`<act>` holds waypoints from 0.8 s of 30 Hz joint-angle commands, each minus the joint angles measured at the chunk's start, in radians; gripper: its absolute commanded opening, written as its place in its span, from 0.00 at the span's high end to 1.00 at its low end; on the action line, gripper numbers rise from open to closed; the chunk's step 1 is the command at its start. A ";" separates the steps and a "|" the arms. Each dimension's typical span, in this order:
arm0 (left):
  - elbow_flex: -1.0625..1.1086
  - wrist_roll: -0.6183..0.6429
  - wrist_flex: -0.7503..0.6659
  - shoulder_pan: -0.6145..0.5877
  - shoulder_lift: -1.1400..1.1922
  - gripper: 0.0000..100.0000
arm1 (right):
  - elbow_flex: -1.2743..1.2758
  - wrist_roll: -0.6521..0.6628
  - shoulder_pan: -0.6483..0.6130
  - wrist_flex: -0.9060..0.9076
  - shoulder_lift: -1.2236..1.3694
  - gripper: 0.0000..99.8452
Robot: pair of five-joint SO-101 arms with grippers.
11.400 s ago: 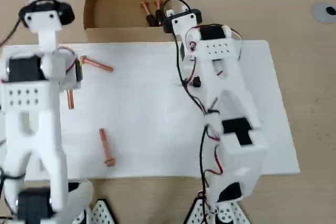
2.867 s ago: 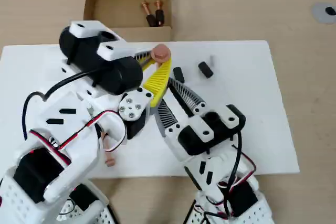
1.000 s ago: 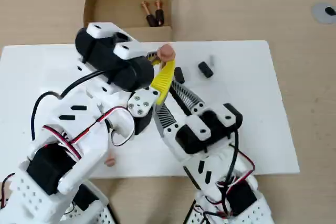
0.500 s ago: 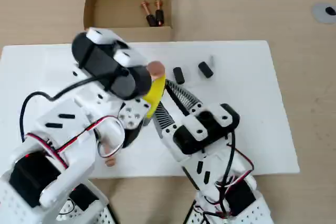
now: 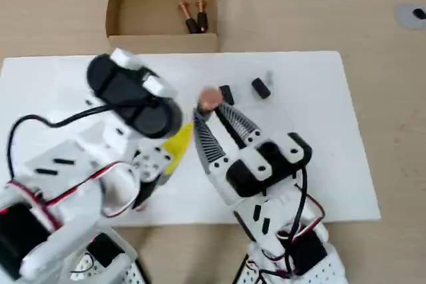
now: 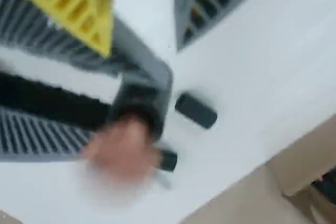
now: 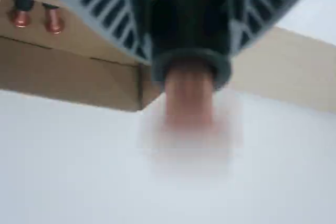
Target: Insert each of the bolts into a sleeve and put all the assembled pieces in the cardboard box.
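The right tool (image 5: 210, 112) is clamped narrow on a black sleeve (image 7: 190, 19), and a copper bolt (image 7: 189, 95) sits in that sleeve, its blurred end sticking out past the fingertips. The left tool (image 5: 178, 141) hangs just beside it on the robot's left. Its yellow finger (image 6: 68, 3) and its grey partner are spread wide with nothing between them.

The assembled piece is held low over the white mat (image 5: 319, 151) that covers the middle of the desk (image 5: 393, 98). Its long axis stands roughly upright, across the right tool's own reach, which points away from the arm bases. The cardboard box (image 5: 163, 43) lies in that direction, at the far edge of the mat and a little toward the left arm's side. In the right wrist view its front wall stands to the upper left of the bolt's end. Two finished pieces (image 5: 192, 16) already lie inside, near the box's right wall.

I judge the insertion done for this pair. The right arm holds it and is well placed, so the carry should be a forward reach that clears the box's front wall before release.

Two loose sleeves, one (image 5: 226, 94) just beside the right tool's fingertips and one (image 5: 260, 88) a little farther off, lie flat on the mat and wait for bolts
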 commanded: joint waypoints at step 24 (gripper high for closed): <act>0.120 -0.006 0.046 -0.744 -0.001 0.90 | -0.697 0.048 0.211 -0.207 0.940 0.99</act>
